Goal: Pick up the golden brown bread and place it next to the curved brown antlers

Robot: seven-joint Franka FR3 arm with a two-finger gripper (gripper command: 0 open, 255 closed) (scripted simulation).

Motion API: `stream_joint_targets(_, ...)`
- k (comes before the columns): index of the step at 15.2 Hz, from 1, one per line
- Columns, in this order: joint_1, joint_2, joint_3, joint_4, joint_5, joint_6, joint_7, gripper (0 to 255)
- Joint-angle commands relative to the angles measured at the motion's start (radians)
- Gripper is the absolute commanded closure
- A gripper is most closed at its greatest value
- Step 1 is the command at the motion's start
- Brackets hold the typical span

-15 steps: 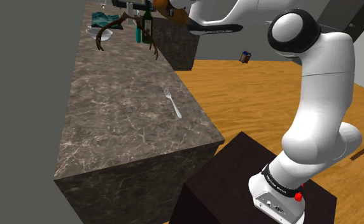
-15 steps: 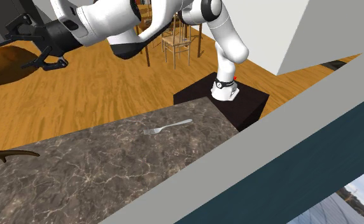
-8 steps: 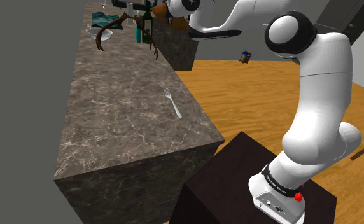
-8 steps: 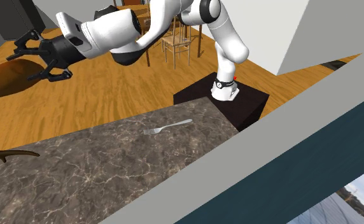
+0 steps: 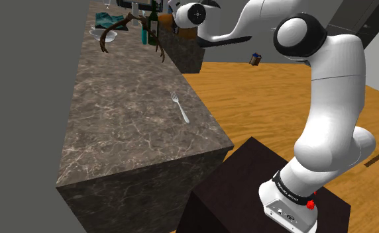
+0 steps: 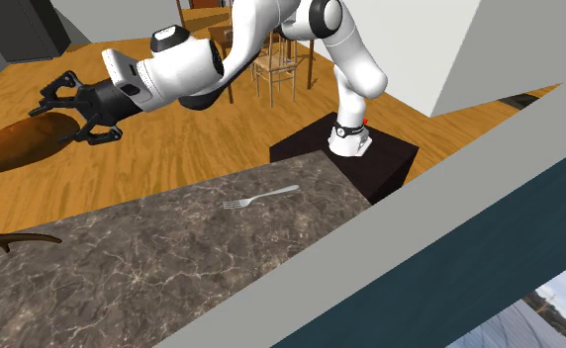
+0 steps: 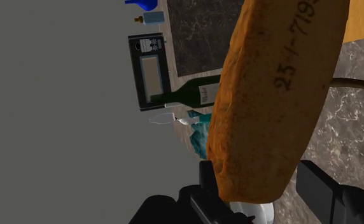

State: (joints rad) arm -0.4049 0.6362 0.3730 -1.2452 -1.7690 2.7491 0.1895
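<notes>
A: So, where's the bread (image 7: pixel 270 95) rn?
B: In the gripper (image 7: pixel 263 184). In the wrist view we see both black fingers (image 7: pixel 207 183) pressed vs. its sides, pinching the loaf btwn them. It sticks out well past the tips.
A: Looks like?
B: Long loaf, golden-brown crust, dark digits printed on it. From the second exterior view we get the same bread (image 6: pixel 14 148) as a long brown shape running out ahead of the gripper (image 6: pixel 73 114).
A: And the antlers (image 5: pixel 104 44)?
B: Curved, brown, lying on the marble counter (image 5: pixel 128 132) near the gripper, next to a white bowl (image 5: pixel 99 32). We see them apart from the bread, no contact.
A: Anything else close to the tool?
B: A green bottle (image 5: pixel 154 23) stands just beside the gripper. Past the bread we also see a black appliance w/ a window (image 7: pixel 150 70) & a clear glass (image 7: pixel 165 119).
A: Rest of the counter?
B: We see the fork (image 5: pixel 180 106) lying flat, well back from the gripper, approx. btwn it & the dark stand (image 5: pixel 248 192). The white arm (image 5: pixel 327 86) arches from stand to gripper.
</notes>
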Motion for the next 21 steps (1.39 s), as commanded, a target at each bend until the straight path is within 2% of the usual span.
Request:
stream_joint_targets(1,0.006,0.006,-0.008,-0.003,-0.033,0.000,0.036,255)
stream_joint_targets(21,0.044,0.092,-0.055,-0.054,-0.349,-0.036,0.380,255)
